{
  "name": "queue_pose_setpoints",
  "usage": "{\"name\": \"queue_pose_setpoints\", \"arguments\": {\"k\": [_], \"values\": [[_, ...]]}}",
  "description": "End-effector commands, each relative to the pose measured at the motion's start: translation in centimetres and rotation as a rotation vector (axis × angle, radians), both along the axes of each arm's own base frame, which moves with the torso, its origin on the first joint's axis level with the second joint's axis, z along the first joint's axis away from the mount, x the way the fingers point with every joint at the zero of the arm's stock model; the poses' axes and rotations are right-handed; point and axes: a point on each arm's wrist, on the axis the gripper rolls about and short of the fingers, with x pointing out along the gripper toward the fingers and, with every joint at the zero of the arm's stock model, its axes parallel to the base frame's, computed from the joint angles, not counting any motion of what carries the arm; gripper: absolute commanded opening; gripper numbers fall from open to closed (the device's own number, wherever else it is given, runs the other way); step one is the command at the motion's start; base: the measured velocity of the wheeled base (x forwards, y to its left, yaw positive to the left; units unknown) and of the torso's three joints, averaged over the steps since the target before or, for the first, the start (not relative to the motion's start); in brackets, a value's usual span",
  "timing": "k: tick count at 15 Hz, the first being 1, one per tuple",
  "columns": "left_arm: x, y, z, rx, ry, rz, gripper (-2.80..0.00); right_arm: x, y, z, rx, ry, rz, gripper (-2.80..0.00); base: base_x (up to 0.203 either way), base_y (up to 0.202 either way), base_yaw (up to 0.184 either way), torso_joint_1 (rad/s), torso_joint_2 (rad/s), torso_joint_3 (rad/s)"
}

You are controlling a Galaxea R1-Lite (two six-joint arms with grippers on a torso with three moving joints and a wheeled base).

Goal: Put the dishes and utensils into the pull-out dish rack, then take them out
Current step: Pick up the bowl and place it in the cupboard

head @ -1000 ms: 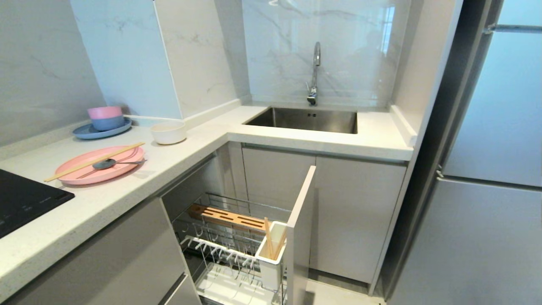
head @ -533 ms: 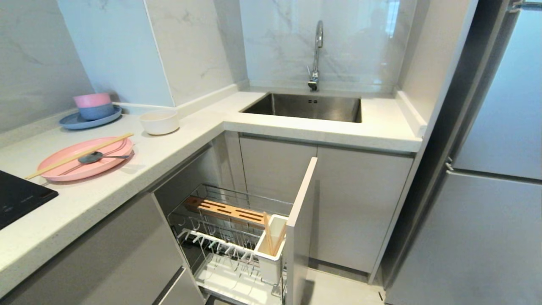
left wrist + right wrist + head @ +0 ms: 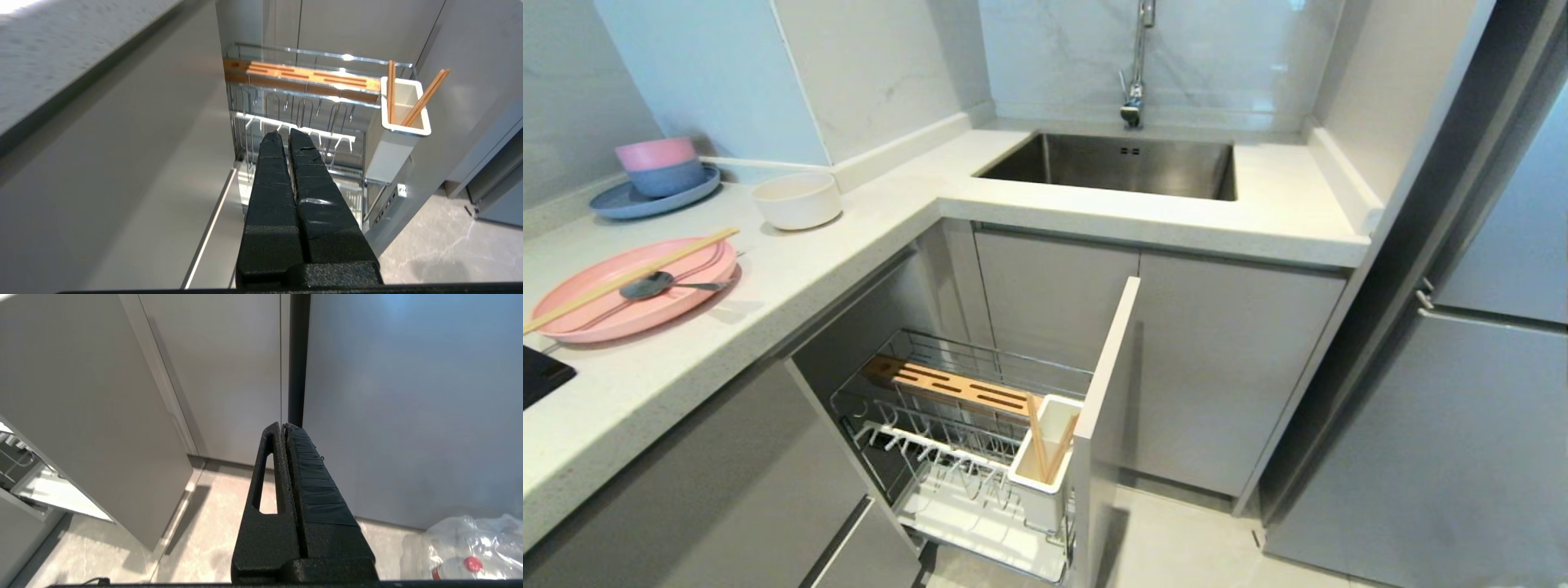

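Observation:
The pull-out dish rack (image 3: 947, 425) stands drawn out under the counter, its bamboo strip (image 3: 302, 75) at the back and a white utensil cup (image 3: 1041, 474) at its front corner. A pair of chopsticks (image 3: 1045, 449) stands in that cup (image 3: 402, 122). The off-white bowl (image 3: 796, 200) sits on the counter. More chopsticks (image 3: 629, 278) and a dark grey spoon (image 3: 658, 286) lie on a pink plate (image 3: 621, 306). My left gripper (image 3: 285, 136) is shut and empty, low in front of the rack. My right gripper (image 3: 282, 426) is shut and empty, facing a grey cabinet front.
Stacked pink and blue bowls (image 3: 658, 163) stand on a blue plate (image 3: 613, 204) at the counter's far left. A steel sink (image 3: 1119, 163) with a tap lies at the back. A fridge (image 3: 1462, 392) fills the right side. A plastic bag with a bottle (image 3: 470, 551) lies on the floor.
The head view has tilted downward, so the counter, sink and rack all sit higher in the picture and more floor shows. Nothing on the counter or in the rack has moved.

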Motion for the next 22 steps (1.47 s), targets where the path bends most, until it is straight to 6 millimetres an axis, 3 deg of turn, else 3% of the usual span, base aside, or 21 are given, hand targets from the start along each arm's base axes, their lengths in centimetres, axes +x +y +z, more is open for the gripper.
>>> {"name": "queue_pose_setpoints", "arguments": {"k": [1,22], "values": [[0.01,0.0,-0.02,0.0,0.001,0.0,-2.8,0.01,0.0,-0.04,0.001,0.001,0.0,-2.8,0.0,0.0,0.0,0.002,0.01,-0.203],[0.02,0.0,-0.06,-0.003,0.003,0.0,-2.8,0.01,0.0,-0.04,0.001,0.001,0.0,-2.8,0.0,0.0,0.0,0.001,0.0,-0.195]]}}
